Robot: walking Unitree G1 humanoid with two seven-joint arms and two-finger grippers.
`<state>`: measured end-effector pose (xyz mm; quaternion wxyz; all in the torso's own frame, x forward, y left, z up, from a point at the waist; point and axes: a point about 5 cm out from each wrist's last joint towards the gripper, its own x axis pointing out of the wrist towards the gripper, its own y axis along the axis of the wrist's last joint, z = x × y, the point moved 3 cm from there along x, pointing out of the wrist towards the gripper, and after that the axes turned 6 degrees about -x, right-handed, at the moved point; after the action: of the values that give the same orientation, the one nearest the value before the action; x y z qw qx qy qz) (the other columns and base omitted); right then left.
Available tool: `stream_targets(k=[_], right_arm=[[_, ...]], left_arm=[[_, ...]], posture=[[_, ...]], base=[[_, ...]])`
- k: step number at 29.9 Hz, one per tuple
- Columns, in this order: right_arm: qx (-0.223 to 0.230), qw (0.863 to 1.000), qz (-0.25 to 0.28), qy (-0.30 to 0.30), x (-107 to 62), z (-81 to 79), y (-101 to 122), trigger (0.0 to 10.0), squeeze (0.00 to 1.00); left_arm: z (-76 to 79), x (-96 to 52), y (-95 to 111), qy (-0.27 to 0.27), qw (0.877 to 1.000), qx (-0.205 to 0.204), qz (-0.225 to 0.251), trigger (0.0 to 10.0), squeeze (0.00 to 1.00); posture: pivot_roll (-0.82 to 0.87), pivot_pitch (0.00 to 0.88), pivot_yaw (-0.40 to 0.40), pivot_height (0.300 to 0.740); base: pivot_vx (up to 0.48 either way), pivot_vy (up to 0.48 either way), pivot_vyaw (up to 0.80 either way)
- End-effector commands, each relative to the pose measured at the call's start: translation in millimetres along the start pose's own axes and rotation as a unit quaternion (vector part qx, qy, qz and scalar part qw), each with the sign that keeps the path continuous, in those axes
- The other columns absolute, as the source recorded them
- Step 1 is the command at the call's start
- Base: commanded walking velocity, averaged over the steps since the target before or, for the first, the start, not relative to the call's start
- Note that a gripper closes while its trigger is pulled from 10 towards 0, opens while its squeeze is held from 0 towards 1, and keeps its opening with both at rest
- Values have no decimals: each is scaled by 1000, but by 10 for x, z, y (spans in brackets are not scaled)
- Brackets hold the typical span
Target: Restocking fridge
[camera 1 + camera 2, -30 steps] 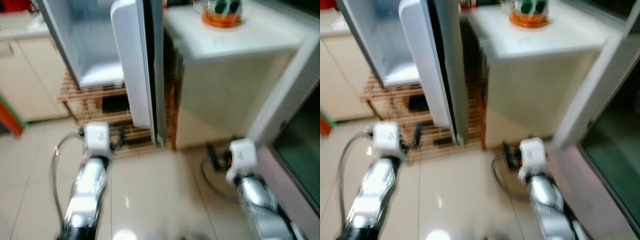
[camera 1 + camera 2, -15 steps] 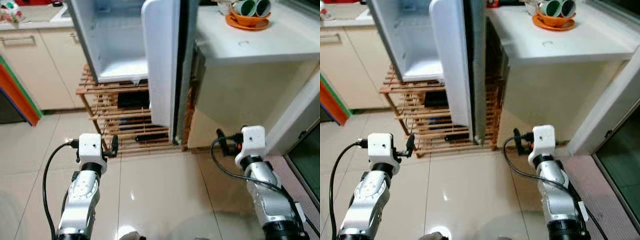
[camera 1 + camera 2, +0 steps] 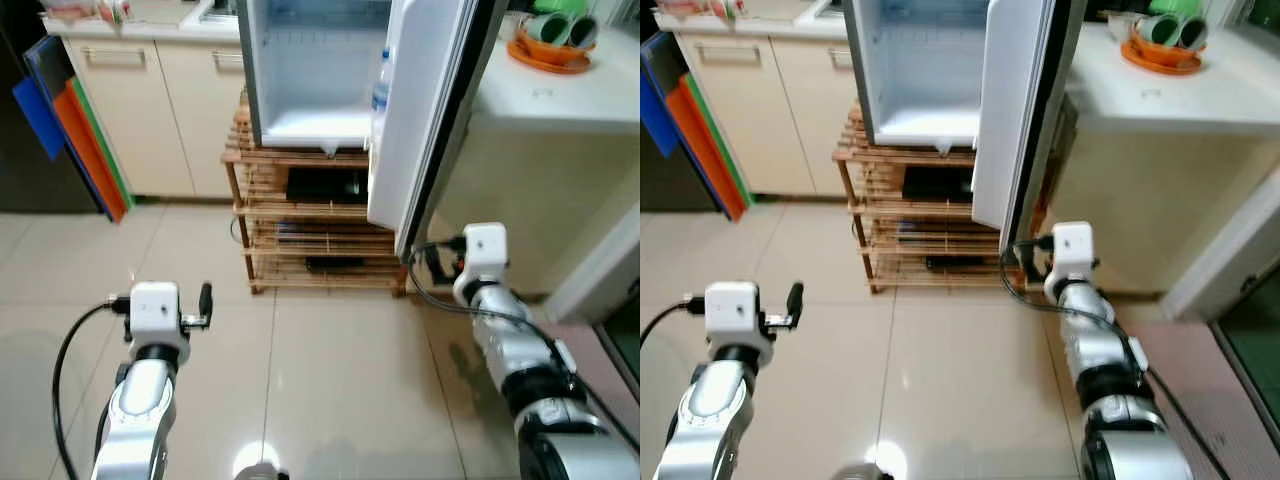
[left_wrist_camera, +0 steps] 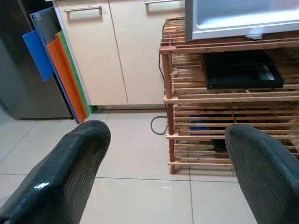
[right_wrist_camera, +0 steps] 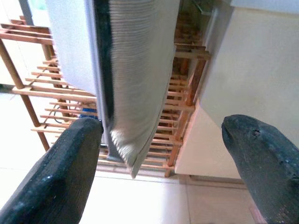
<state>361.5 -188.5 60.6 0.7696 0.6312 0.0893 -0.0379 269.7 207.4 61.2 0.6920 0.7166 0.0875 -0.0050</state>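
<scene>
Small white fridge (image 3: 320,70) sits raised on a slatted wooden rack (image 3: 315,215), white door (image 3: 425,110) swung wide for loading; clear bottle (image 3: 380,90) in its door shelf. Left gripper (image 4: 163,163) and right gripper (image 5: 163,154) both spread wide, empty, held low over floor tiles. No legible labels.
</scene>
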Motion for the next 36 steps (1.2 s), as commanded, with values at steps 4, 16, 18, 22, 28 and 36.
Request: stream_targets(k=[4, 16, 18, 22, 28, 36], right_arm=[[5, 1000, 16, -6, -88, -45, -85, 10000, 78], [0, 993, 102, -60, -474, 95, 79, 10000, 90], [-1, 992, 112, -62, -595, 49, 92, 10000, 90], [7, 994, 97, -45, -830, -53, -7, 10000, 98], [5, 996, 84, -40, -816, -85, -21, 10000, 102], [3, 996, 80, -35, -801, -128, 39, 10000, 102]], left_arm=[[228, 63, 86, -36, 999, -2, 8, 10000, 0], [390, 101, 357, -52, 996, -36, 55, 10000, 0], [384, 76, 384, -55, 996, -39, 56, 10000, 0], [449, 87, 327, -78, 996, -27, 35, 10000, 0], [581, 181, 452, -106, 993, -4, 46, 10000, 0], [714, 242, 487, -132, 991, 1, 33, 10000, 0]], posture=[[-3, 22, -3, 740], [-42, 9, -3, 740], [-41, 6, -3, 740], [-45, 0, -2, 740], [-57, 0, 9, 740], [-56, 0, 15, 740]], base=[[0, 0, 0], [0, 0, 0], [386, 285, 0], [408, 141, 0], [436, 0, 0], [353, 0, 0]])
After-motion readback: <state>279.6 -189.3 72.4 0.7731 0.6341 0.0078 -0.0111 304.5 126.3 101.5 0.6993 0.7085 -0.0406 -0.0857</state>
